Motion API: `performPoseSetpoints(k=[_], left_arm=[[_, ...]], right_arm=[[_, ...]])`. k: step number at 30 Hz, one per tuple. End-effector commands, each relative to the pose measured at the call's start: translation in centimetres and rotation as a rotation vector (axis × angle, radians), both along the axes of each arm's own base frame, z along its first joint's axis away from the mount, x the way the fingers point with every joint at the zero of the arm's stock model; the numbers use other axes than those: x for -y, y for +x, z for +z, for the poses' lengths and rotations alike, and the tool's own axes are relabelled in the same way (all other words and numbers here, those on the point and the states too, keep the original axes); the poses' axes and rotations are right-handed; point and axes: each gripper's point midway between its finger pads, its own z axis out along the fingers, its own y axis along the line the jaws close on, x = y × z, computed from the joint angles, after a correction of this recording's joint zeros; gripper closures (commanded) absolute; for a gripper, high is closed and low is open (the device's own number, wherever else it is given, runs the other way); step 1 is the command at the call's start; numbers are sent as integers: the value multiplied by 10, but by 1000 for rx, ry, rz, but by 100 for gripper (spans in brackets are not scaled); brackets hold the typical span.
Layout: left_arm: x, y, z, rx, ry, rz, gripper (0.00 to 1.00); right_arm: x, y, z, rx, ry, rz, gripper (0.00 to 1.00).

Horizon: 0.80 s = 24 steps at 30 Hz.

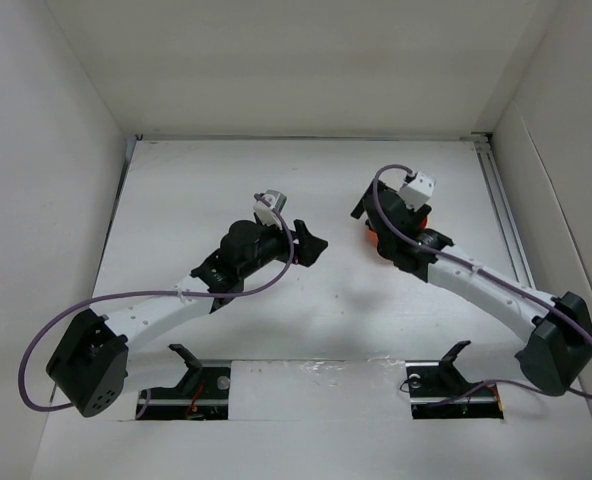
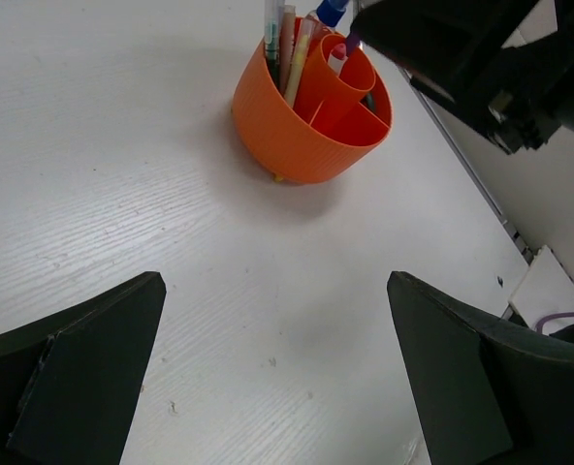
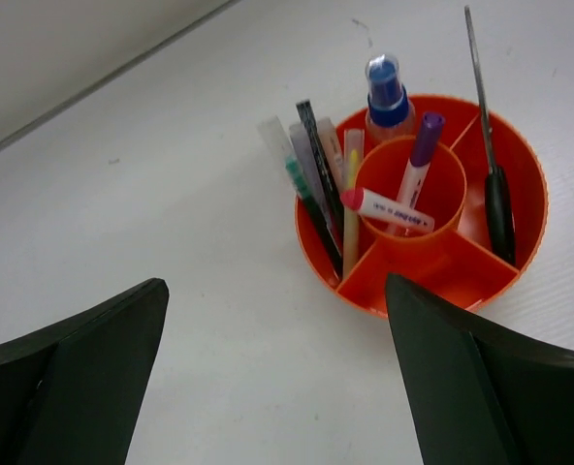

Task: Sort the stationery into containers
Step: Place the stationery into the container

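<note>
**A:** Right hand (image 3: 275, 286) hung over the tub (image 3: 432, 263), jaws wide apart, nothing in them. Left hand (image 2: 275, 278) was open and empty too, but off to the side of the tub.

**B:** Pens (image 3: 311, 184) stood inside it. Probably light, stiff and slick, so I'd pinch mid-barrel.

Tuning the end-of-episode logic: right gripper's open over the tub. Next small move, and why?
Probably lift the right gripper straight up and back from the orange tub. Its jaws stand open and empty, and the pens, black-handled tool, blue-capped bottle and white stick all sit in compartments; no loose item shows in any view.
</note>
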Motion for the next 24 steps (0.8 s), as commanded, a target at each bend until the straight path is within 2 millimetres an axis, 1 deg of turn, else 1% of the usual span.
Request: performPoseSetpoints(k=[1,2,3,5,6,7,8,9,10,11,12,13,14,15,16,17,18,21,22,23,24], left_arm=[[3,-2,18,49,-57,-17,0],[3,-2,18,49,-57,-17,0],[3,-2,18,56,-51,-18,0],[3,-4,22,63,-59,-27,0],[-1,-4,22,67,-62,-18,0],[-2,-7,31,84,-79,-27,0],[-4,-10,32,89,-83,-27,0],[-6,-12,38,107,-98,-28,0],[-9,-16,47,120,-123,-26,0],[-10,-17,55,141,-141,-27,0],[-12,-19,56,130,-145,-25,0],[-12,-19,56,130,-145,-25,0],[-13,-22,52,105,-140,-24,0],[-13,-22,55,103,-138,-24,0],[-13,-23,52,80,-139,-21,0],[-11,-24,56,85,-146,-38,0],[-10,-27,57,75,-155,-50,0],[-12,-33,63,80,-184,-59,0],[-13,-34,62,81,-185,-59,0],[-17,-31,65,91,-191,-39,0],[-18,-32,69,92,-203,-39,0]], right_arm=[[-8,-17,-6,2,53,48,1],[-20,-23,-7,9,74,92,1],[-18,-32,-14,-1,74,110,1],[-27,-42,-17,2,108,159,1],[-32,-52,-19,13,128,196,1],[-35,-57,-20,14,142,220,1],[-35,-60,-20,19,147,237,1],[-44,-68,-25,14,160,291,3],[-46,-74,-19,34,169,327,6],[-47,-77,-18,41,182,339,13],[-50,-81,-18,46,190,375,20],[-53,-86,-22,54,199,407,29],[-52,-90,-14,84,219,427,41],[-53,-93,-12,97,237,445,70],[-57,-97,-10,110,252,478,82],[-55,-101,-10,122,265,488,92],[-54,-102,-10,131,271,489,100],[-60,-110,-6,155,290,555,100],[-63,-111,-4,160,287,577,100],[-66,-114,-3,166,301,604,100],[-67,-116,-8,157,290,618,100]])
